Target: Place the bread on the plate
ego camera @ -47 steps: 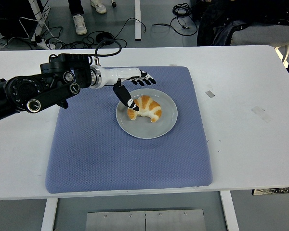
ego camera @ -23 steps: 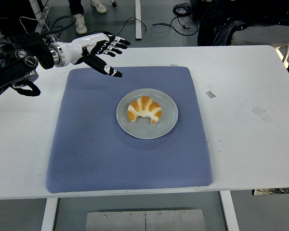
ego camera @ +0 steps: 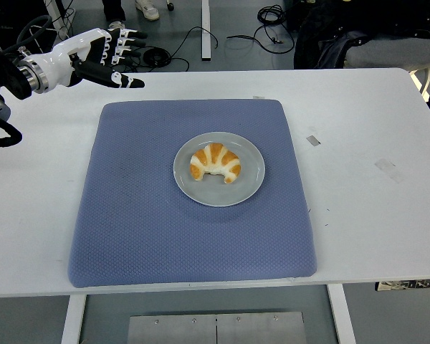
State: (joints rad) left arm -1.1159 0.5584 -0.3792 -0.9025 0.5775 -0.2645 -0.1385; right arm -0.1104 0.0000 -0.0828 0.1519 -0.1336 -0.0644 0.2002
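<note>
while bread (ego camera: 215, 163) sits on plate (ego camera: 252, 188), left hand (ego camera: 107, 56) hovers far up-left of it, fingers (ego camera: 132, 83) spread, holding nothing.

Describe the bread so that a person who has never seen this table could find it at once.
A blue mat covers the middle of the white table, and a round grey plate lies near the mat's centre. The bread lies on that plate: a curved, golden-brown crescent with pale stripes, the only food in sight.

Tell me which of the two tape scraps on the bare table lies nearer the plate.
The small scrap just right of the blue mat is nearer the plate; the larger scrap sits further right.
</note>
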